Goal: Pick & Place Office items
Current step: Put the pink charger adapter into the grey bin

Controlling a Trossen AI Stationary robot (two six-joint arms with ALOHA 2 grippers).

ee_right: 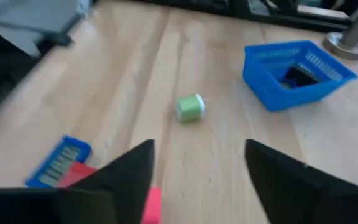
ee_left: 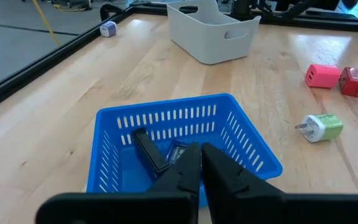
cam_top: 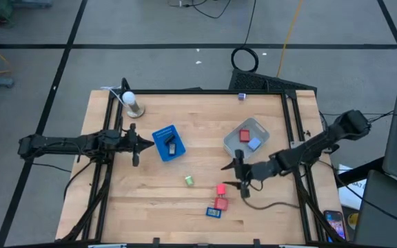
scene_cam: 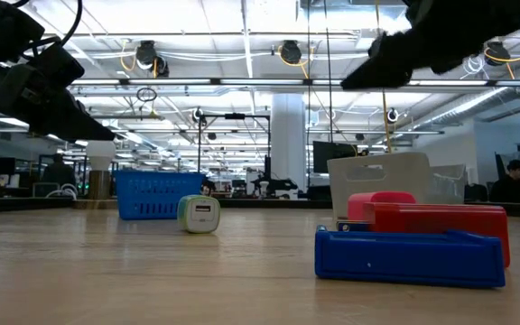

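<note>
On the worktop I count two containers: one blue basket and one pale tub. I see two arms, so two grippers, left gripper and right gripper. Loose on the wood lie one green-and-white charger, two red blocks and one flat blue piece. The basket holds one dark rectangle and one smaller grey-and-white piece; the tub holds one red block and one light-blue block.

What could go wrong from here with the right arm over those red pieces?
The open right gripper hovers beside two red blocks that sit close together, so descending fingers might nudge one or catch both. The flat blue rectangular piece lies right against them and could get pushed. The left gripper waits shut by the blue slotted basket.
</note>
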